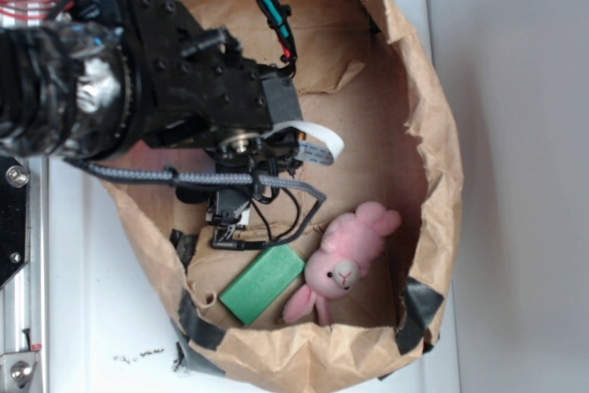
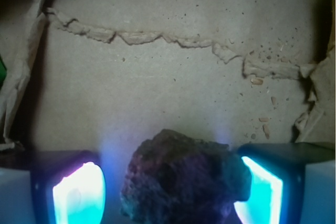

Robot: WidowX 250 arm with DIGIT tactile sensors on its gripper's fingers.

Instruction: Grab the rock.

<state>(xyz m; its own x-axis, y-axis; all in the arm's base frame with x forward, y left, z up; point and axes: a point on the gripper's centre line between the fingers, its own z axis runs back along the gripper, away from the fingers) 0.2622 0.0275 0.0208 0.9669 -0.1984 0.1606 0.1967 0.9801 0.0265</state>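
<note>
In the wrist view the rock (image 2: 184, 179), a rough dark brown-grey lump, lies on the cardboard floor between my two glowing pads. My gripper (image 2: 168, 192) is open around it. The right pad (image 2: 262, 192) is at or against the rock's side, while the left pad (image 2: 79, 195) stands a small gap away. Seen from the exterior view, my gripper (image 1: 225, 227) is lowered into the paper bag, and the arm and wrist hide the rock there.
A crumpled brown paper bag (image 1: 433, 135) walls in the work area. A green block (image 1: 262, 284) lies near my gripper, and a pink plush bunny (image 1: 345, 260) lies beyond it. A torn paper ridge (image 2: 157, 38) crosses the floor ahead.
</note>
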